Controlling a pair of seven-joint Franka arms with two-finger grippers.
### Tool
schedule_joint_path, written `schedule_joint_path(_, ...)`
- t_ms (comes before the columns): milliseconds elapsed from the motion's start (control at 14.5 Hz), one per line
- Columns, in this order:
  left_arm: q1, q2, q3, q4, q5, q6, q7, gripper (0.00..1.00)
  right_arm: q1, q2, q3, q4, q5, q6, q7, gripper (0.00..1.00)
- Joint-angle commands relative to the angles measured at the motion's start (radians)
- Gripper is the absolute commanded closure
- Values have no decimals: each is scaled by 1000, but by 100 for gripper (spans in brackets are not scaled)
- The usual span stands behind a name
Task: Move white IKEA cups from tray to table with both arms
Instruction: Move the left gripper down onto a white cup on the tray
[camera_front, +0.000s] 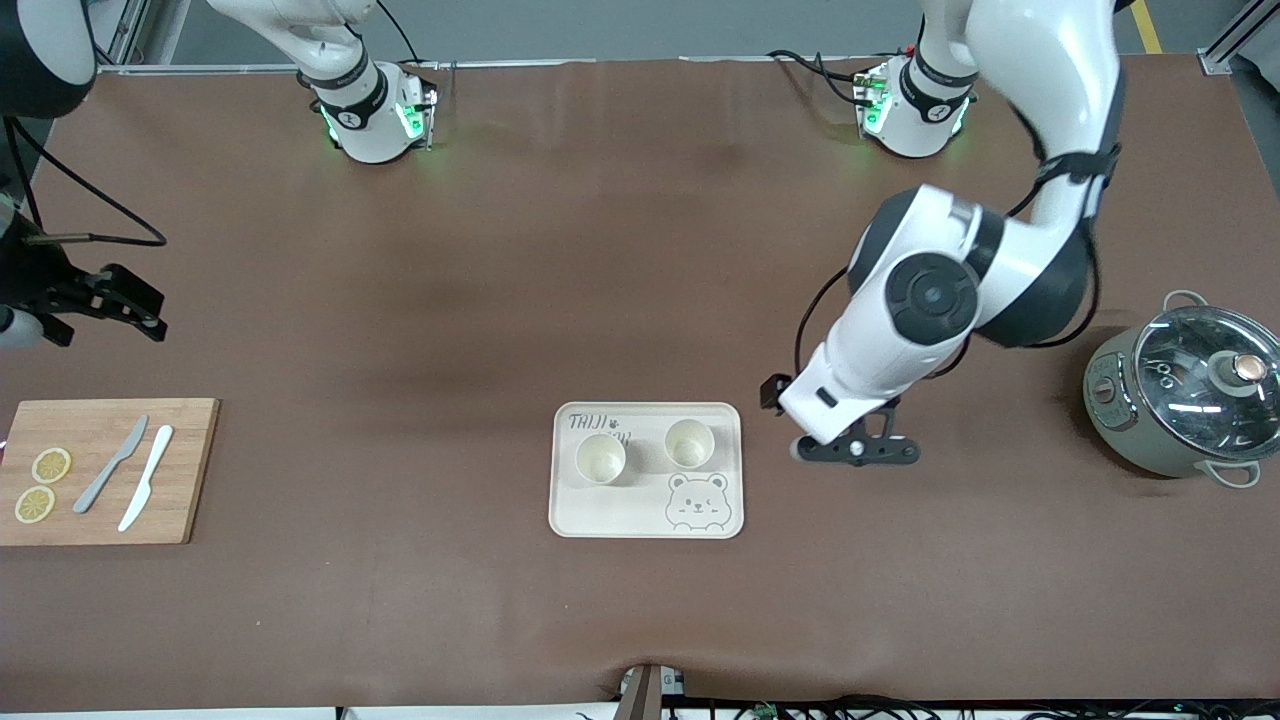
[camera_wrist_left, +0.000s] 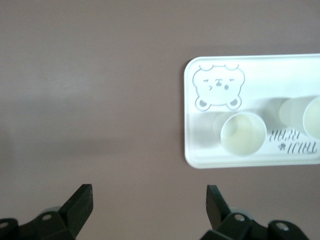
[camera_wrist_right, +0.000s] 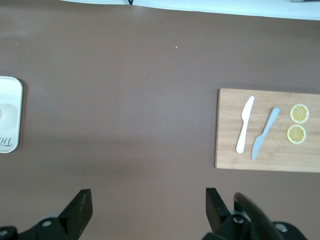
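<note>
Brown matte sheeting is covering the whole tabletop (camera_front: 640, 300), and nothing on it is being touched at this moment. Toward the left arm's end a grey-green electric pot (camera_front: 1175, 400) with a glass lid is standing; toward the right arm's end a wooden cutting board (camera_front: 105, 470) is lying near the edge, carrying a grey knife (camera_front: 110, 465), a white knife (camera_front: 146, 477) and two lemon slices (camera_front: 42, 484).

Near the middle of the tabletop, closer to the front edge, the cream bear-face tray (camera_front: 600, 515) is resting. Both white IKEA cups are being carried upright on the half of the tray toward the robots' bases: one cup (camera_front: 600, 459) toward the right arm's end, the other cup (camera_front: 689, 443) toward the left arm's end, apart from each other.

The left gripper (camera_front: 855, 450) is being held just beside the tray's end over bare sheeting, jaws spread wide and empty. The right gripper (camera_front: 110, 300) is waiting over the tabletop beside the cutting board, also spread wide and empty.

The cups are being judged light, stiff, smooth and likely breakable; being tapered, they could slip downward in a squeeze. A hold across the wall just under the rim, or one finger inside and one outside, is being judged safest.
</note>
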Motion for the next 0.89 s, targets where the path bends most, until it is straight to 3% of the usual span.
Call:
schedule_joint_path(0, -54, 72, 10, 50, -14, 63, -69, 0, 53, 68, 4, 72, 0, -5, 112, 0)
schedule_joint_path(344, -149, 181, 47, 57, -12, 221, -137, 0, 160, 175, 4, 106, -2, 49, 336, 0)
schedule_joint_path(550, -237, 235, 128, 79, -12, 250, -140, 0, 212, 215, 4, 106, 1, 116, 418, 0)
schedule_joint_path(825, -242, 269, 139, 76, -11, 315, -140, 0, 248, 260, 5, 109, 30, 181, 496, 0)
